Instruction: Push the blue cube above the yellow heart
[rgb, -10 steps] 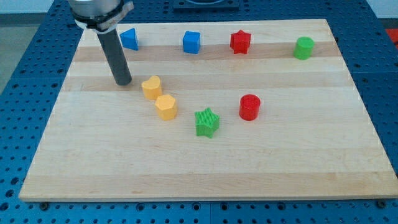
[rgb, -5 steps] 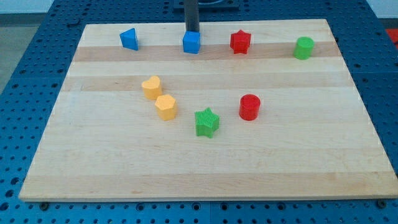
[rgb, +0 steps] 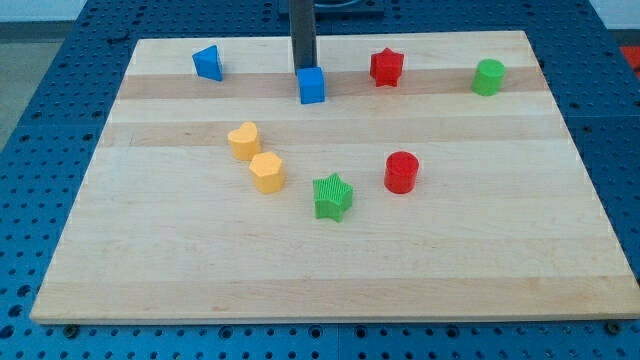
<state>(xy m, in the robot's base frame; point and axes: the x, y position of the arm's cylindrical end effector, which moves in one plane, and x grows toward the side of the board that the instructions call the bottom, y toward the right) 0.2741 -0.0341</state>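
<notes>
The blue cube (rgb: 312, 86) sits near the view's top centre of the wooden board (rgb: 330, 260). My tip (rgb: 304, 68) stands just above the cube in the view, touching or almost touching its top edge. The yellow heart (rgb: 244, 140) lies lower and to the view's left of the cube. The cube is up and to the right of the heart, with a clear gap between them.
A yellow hexagon-like block (rgb: 267, 172) sits just below-right of the heart. A green star (rgb: 332, 196) and a red cylinder (rgb: 401, 172) lie mid-board. A blue triangle-like block (rgb: 208, 63), a red star (rgb: 386, 67) and a green cylinder (rgb: 489, 77) line the top.
My tip moved from beside the yellow heart to the view's top, behind the blue cube. It then came downward and the cube has slid a little toward the view's bottom.
</notes>
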